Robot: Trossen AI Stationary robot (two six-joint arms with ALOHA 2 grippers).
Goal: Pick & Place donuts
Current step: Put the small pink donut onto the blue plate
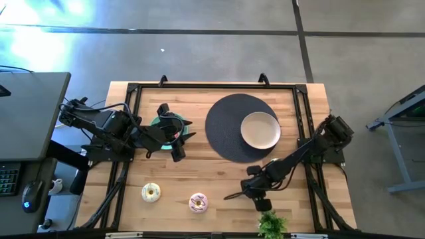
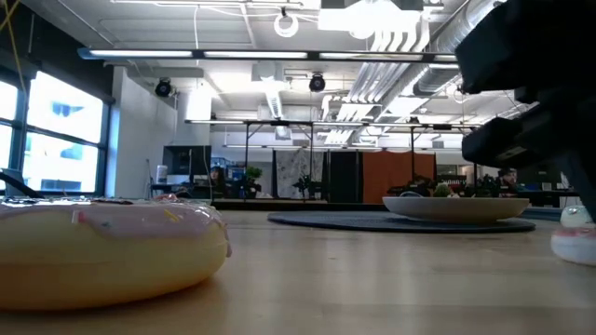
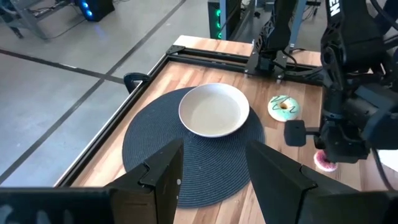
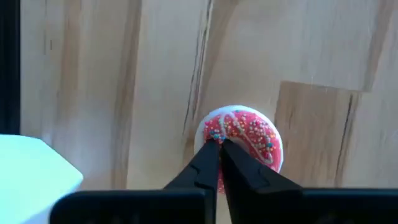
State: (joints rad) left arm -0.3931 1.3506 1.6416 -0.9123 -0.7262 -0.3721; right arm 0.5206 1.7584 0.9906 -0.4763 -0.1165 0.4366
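My right tool [image 4: 219,144] hangs near the worktop's [image 1: 219,172] front edge, its fingers pressed together above a pink sprinkled donut [image 4: 241,143] without holding it. My left tool [image 3: 214,168] stands open beyond the left edge of the dark mat [image 1: 229,136]. A white donut [image 1: 151,192] lies front-left, a pale green one [image 3: 283,107] near the mat.

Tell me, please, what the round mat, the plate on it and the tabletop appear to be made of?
The round mat looks like woven fibre or braided cord, dark and matte: concentric ribbed rings show across it. The plate seems ceramic or melamine, cream-coloured with a smooth, faintly glossy face; the look leaves that open. The tabletop appears to be light wood, butcher-block style, with visible grain and joined planks.
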